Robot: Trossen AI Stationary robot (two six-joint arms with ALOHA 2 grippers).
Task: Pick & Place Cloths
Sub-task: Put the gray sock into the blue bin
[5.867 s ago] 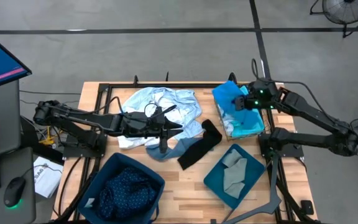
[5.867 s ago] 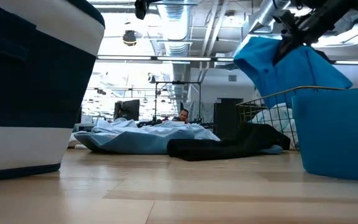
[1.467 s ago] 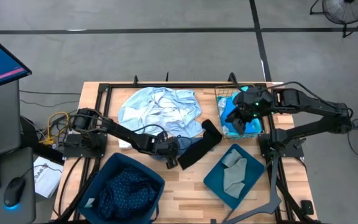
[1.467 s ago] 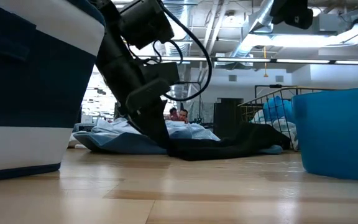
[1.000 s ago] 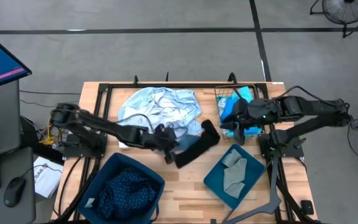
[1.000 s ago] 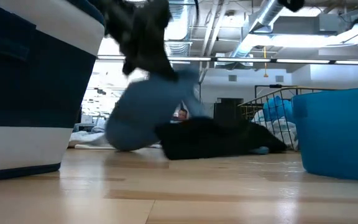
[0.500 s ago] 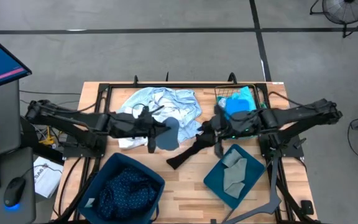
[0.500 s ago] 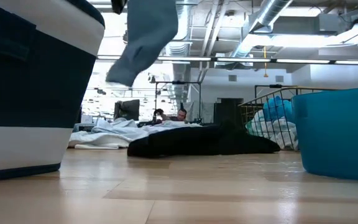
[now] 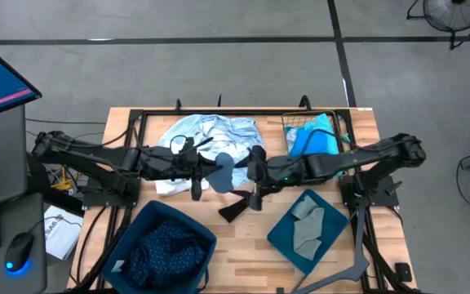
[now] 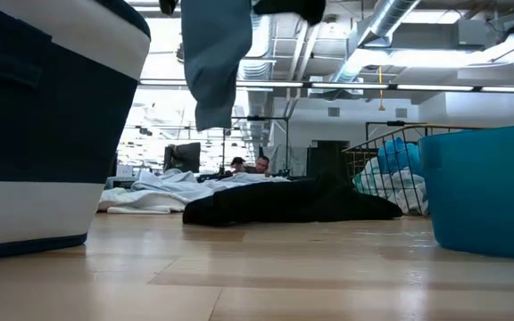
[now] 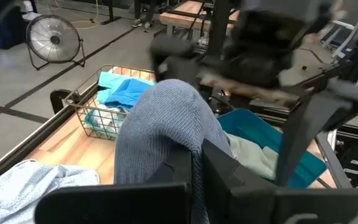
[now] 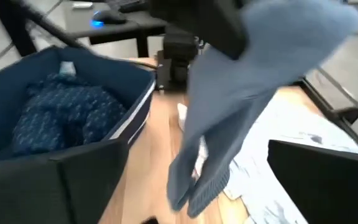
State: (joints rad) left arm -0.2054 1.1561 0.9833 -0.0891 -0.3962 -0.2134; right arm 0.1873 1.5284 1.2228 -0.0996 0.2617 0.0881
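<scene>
Since a second ago, the right gripper [image 9: 251, 175] has reached to table centre, fingers spread wide, probably for a handover. Overhead, the left gripper [image 9: 205, 173] clamps the grey-blue cloth [image 9: 223, 174] aloft. Low down, the black cloth [image 10: 288, 201] lies flat. Both wrist views show the lifted cloth draping.

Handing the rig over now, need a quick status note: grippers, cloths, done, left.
Left gripper: shut on the grey-blue cloth, lifted above the table.
Right gripper: open, beside that cloth, over the black cloth.
Done: navy dotted cloth in the left bin, grey cloth in the right bin, blue cloths in the wire basket.
Left: pale blue cloth, black cloth, and the held one.
</scene>
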